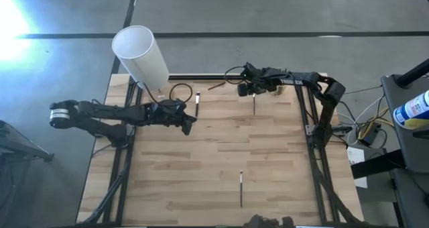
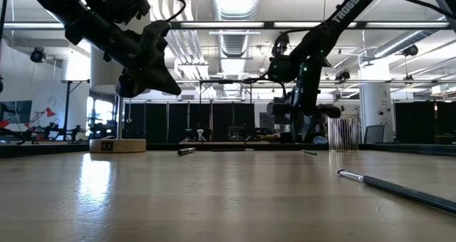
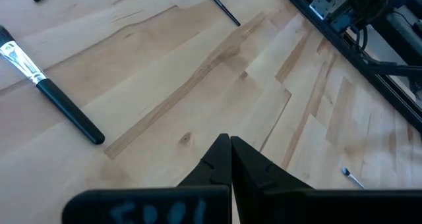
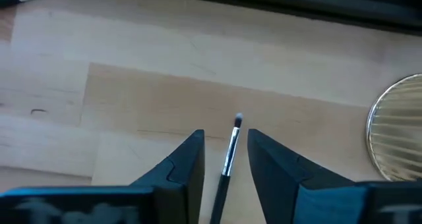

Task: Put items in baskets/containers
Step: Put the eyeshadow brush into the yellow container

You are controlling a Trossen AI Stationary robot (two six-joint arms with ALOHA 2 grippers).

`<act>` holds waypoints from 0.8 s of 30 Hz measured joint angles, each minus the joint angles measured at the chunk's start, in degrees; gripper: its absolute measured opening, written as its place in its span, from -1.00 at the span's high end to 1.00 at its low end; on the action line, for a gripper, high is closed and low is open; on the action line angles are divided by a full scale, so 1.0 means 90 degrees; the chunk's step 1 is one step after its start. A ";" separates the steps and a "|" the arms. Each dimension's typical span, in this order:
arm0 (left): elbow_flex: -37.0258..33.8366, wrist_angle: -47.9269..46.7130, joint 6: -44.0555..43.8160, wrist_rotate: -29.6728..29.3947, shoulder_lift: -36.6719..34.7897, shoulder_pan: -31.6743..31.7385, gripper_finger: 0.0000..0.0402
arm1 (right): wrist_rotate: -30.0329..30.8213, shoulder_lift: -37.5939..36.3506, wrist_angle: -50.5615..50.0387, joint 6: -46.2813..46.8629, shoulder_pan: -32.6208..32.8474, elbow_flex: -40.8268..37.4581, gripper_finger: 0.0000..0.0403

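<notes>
The items are thin brush-like sticks lying flat on the wooden table (image 1: 214,154). One lies near the far edge (image 1: 198,100), one below my right gripper (image 1: 254,104), one near the front edge (image 1: 241,188). My left gripper (image 1: 190,125) is shut and empty, raised above the table left of centre (image 3: 230,145). My right gripper (image 1: 242,89) is open at the far edge. In the right wrist view its fingers (image 4: 188,161) stand on either side of a stick (image 4: 231,148) without touching it. The yellowish ribbed cup (image 4: 395,128) stands close beside it, upright on the table (image 2: 344,134).
A tall white cylinder (image 1: 141,53) stands on a wooden base at the far left corner, with a dark cable loop (image 1: 179,92) beside it. A black-handled brush (image 3: 49,92) lies near my left gripper. Black frame rails (image 1: 201,76) run along the table's edges.
</notes>
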 joint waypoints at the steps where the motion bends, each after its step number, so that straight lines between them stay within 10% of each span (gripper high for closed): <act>1: 0.0001 0.0000 0.0000 0.0000 0.0000 0.0000 1.00 | 0.0002 0.0000 0.0008 0.0041 0.0015 -0.0011 0.47; 24: 0.0000 0.0000 -0.0058 0.0002 0.0002 0.0000 1.00 | 0.0359 -0.0017 0.0940 0.0933 0.0776 -0.1083 0.79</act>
